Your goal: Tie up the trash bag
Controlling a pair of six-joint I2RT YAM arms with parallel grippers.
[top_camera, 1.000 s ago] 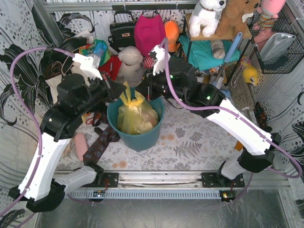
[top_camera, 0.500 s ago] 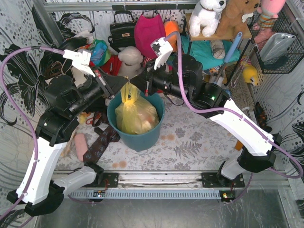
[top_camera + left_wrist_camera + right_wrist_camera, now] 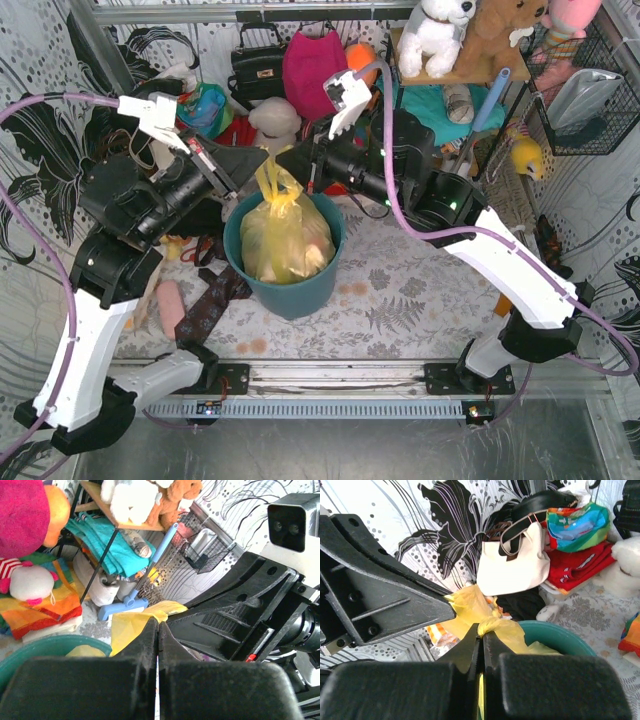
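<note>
Trash bag (image 3: 285,245), a thin, crinkly, translucent yellow-green plastic sack with pale crumpled stuff showing through, sits upright inside the round teal plastic bin (image 3: 300,296) on the leaf-patterned table (image 3: 410,295), midway between the two arms. The white-and-black left arm (image 3: 95,310) reaches in from the left and the matching right arm (image 3: 510,265) from the right, meeting head-on above the bin. The left gripper (image 3: 258,163) has its black fingers pressed together on a flap of the yellow film. The right gripper (image 3: 288,165) is likewise squeezed flat, pinching a bunched twist of the same plastic. Their tips are just beside each other, neither plainly nearer to the bag. From both tips the bag lies straight below: its gathered neck (image 3: 278,200) rises out of the bin, long axis near upright, leaning a little toward the left arm, mouth end pointing up. In the top view a small puckered lump (image 3: 492,626), which looks like a knot forming, sits at the bag's neck below both grippers' tips, with a loose yellow ear (image 3: 470,605) running up to the left gripper's point. As I judge it, the coming pull turns on that short side-to-side span between the tips: drawn apart along it the knot should cinch; lifted instead, the bag would only ride up out of the bin.
</note>
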